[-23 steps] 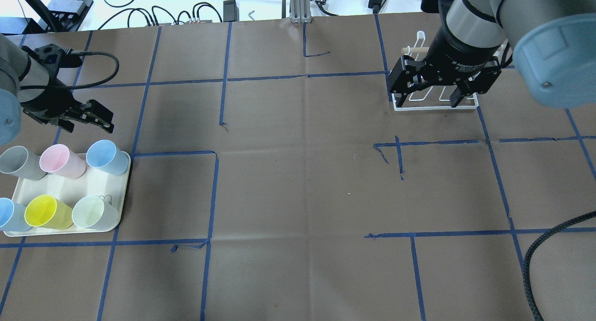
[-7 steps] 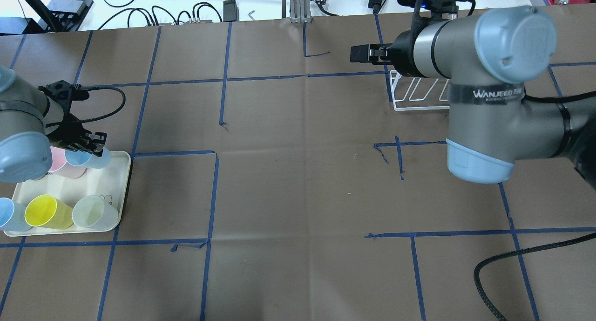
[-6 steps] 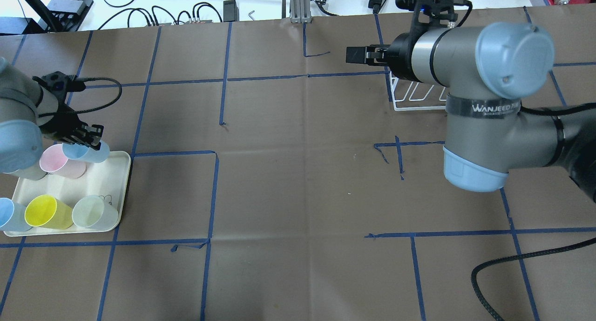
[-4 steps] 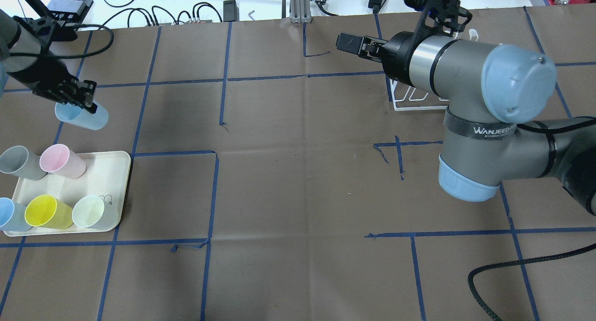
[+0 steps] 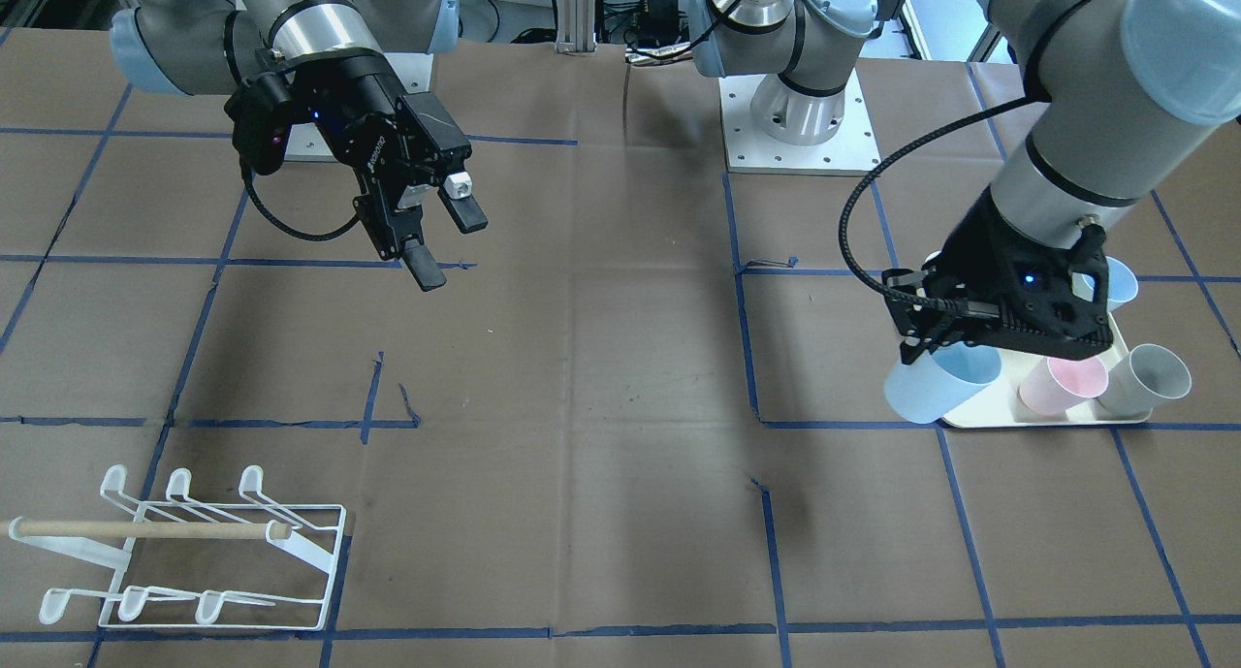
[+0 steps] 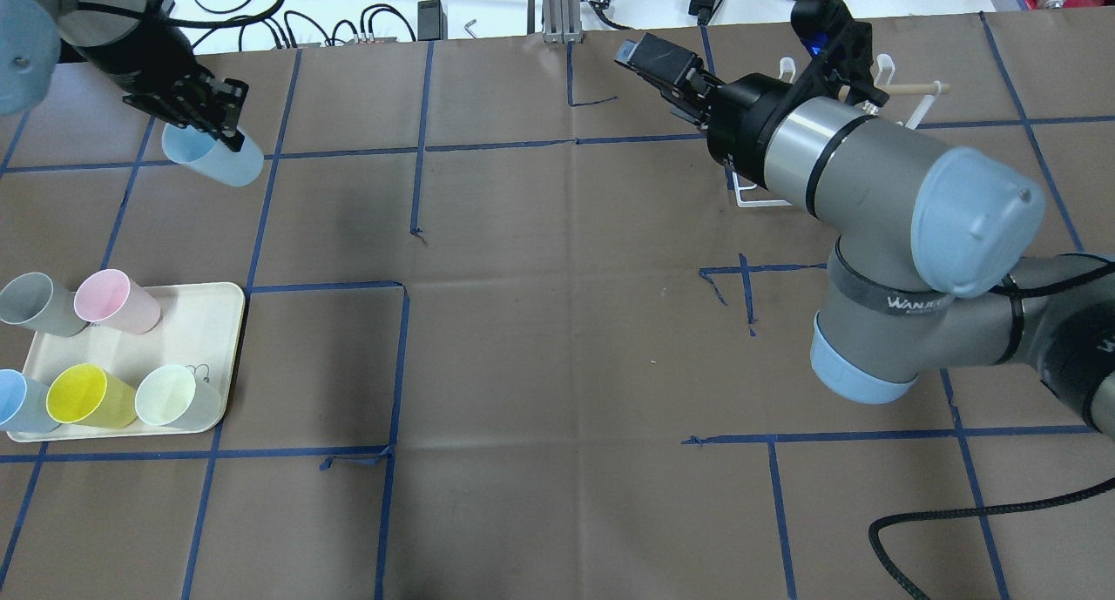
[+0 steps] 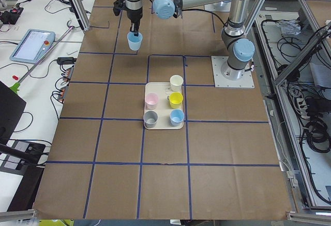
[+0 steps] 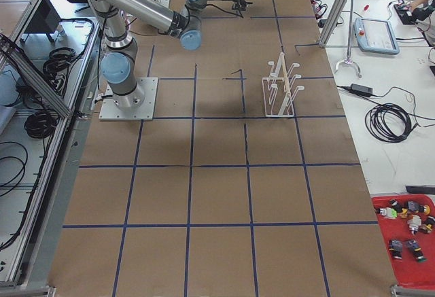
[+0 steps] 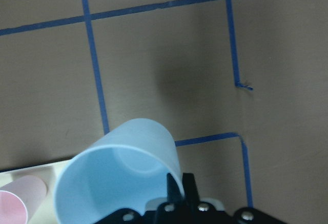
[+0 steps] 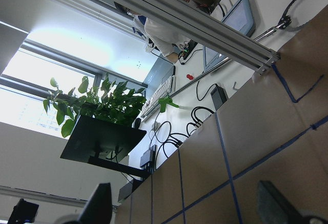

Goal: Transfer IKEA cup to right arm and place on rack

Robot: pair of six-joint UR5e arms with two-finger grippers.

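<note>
Altogether five cups (image 6: 87, 397) on tray (image 6: 196, 321) — sixth cup (image 6: 218, 158) between left fingers (image 6: 229, 131).

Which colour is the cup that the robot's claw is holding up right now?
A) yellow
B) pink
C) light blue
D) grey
C: the left gripper is clamped on the rim of a light blue cup, held in the air away from the tray.

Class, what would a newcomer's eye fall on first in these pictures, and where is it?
The light blue cup hangs from the left gripper, clear of the tray of coloured cups. Across the table the right gripper hovers open in mid-air. The white rack holds no cup.
</note>
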